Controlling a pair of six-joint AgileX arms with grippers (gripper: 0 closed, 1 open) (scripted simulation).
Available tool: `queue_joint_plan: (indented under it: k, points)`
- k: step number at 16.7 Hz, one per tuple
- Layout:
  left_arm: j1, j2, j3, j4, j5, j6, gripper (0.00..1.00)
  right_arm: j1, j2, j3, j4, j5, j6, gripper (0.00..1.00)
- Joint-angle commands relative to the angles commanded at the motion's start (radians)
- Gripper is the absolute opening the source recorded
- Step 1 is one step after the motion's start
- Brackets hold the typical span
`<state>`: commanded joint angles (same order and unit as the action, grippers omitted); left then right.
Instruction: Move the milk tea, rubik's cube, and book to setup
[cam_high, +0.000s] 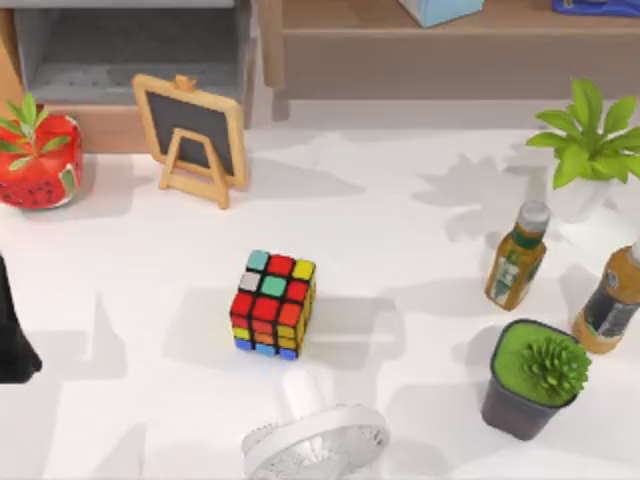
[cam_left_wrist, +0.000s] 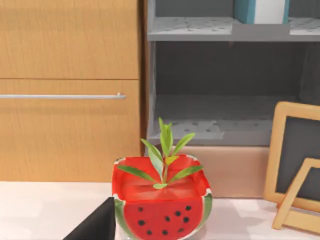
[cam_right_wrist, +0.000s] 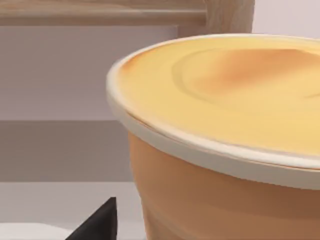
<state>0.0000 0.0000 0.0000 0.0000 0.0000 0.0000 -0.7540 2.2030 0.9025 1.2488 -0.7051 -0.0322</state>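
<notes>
Milk tea (cam_right_wrist: 225, 140) loomed right against the right arm's camera, its grip impossible to tell, while the cube (cam_high: 272, 303) sat mid-table.

Looks like a home/office desk setup, rendered sim. White table (cam_high: 400, 240) w/ decor: watermelon planter (cam_high: 38, 160), small chalkboard easel (cam_high: 192, 135), potted plants (cam_high: 585, 150), desk fan (cam_high: 315, 440), drink bottles (cam_high: 517, 255). Behind it: wood cabinet w/ drawer handle (cam_left_wrist: 62, 96) & grey open shelves (cam_left_wrist: 225, 30).
</notes>
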Motion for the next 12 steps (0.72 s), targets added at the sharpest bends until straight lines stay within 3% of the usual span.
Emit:
queue_joint_plan:
  k: [6,12]
  points:
    - [0.0,0.0,0.0,0.0,0.0,0.0,1.0,-0.004,-0.014,-0.006,-0.015,0.001,0.001,1.0]
    - [0.0,0.0,0.0,0.0,0.0,0.0,1.0,-0.033,-0.193,-0.05,-0.146,-0.034,0.0,1.0]
